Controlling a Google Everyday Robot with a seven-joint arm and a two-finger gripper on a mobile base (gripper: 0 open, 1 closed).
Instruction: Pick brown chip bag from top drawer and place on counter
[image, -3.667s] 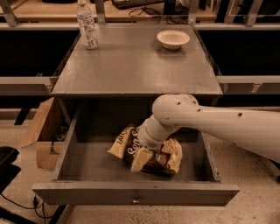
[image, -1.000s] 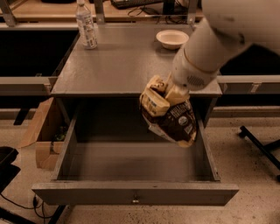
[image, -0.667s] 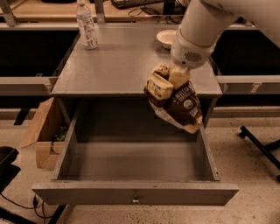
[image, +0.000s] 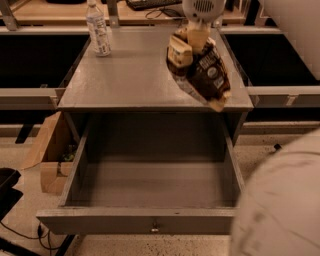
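The gripper is shut on the top of the brown chip bag and holds it hanging in the air over the right part of the counter. The bag's lower tip reaches past the counter's front right edge. The arm's white wrist rises above the bag at the top of the view. The top drawer is pulled out below the counter and nothing lies in it; its front panel with a keyhole faces me.
A clear water bottle stands at the counter's back left. A cardboard box sits on the floor left of the drawer. A white arm part fills the lower right corner. A wooden desk with cables runs behind.
The gripper has lifted the chip bag out of the drawer, raised it and carried it back over the counter's right side. The white bowl at the back right is now hidden.
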